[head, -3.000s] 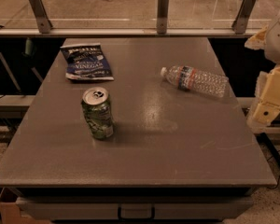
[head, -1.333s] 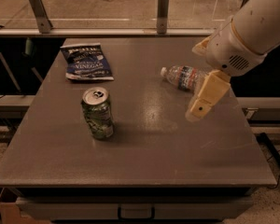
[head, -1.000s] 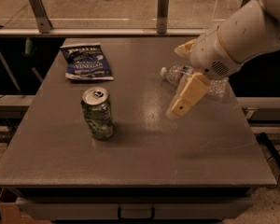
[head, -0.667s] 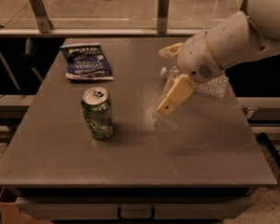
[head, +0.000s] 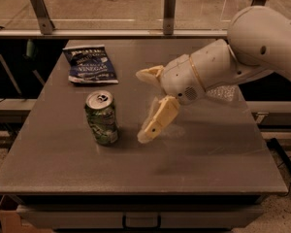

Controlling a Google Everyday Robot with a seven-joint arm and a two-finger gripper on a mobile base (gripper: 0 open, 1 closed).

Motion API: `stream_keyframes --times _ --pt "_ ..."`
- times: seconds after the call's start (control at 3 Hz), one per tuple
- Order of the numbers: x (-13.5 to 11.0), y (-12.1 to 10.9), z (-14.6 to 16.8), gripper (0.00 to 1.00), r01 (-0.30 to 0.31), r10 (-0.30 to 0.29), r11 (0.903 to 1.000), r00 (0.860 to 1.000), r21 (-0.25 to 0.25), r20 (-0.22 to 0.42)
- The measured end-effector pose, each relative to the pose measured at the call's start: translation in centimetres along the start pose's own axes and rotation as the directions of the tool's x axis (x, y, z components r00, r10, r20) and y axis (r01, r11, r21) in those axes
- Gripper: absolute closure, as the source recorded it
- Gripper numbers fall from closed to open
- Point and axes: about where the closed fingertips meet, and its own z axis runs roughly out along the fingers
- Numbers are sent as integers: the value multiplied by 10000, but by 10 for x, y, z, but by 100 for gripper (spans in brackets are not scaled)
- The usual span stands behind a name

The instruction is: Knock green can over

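On the worktop (head: pixel 223 169), left of centre, the green can (head: pixel 102 118) stood upright; just to its right, not touching it, hung the gripper (head: pixel 141 106), its fingers (head: pixel 160 118) spread apart and holding nothing.

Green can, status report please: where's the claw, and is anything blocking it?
Green can upright, untouched. Gripper open, low over the table, close beside it. Nothing between them; chip bag lies farther back.
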Motion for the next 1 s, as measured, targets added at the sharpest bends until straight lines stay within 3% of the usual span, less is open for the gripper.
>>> stream_keyframes --times 0.33,0.67,1.0 --pt "-11 8 30 0 353 -300 9976 9958 -597 862" --pt "-25 7 50 0 630 -523 9956 9877 -691 1471" --pt "-34 7 68 19 575 -414 9950 9815 -812 1870"
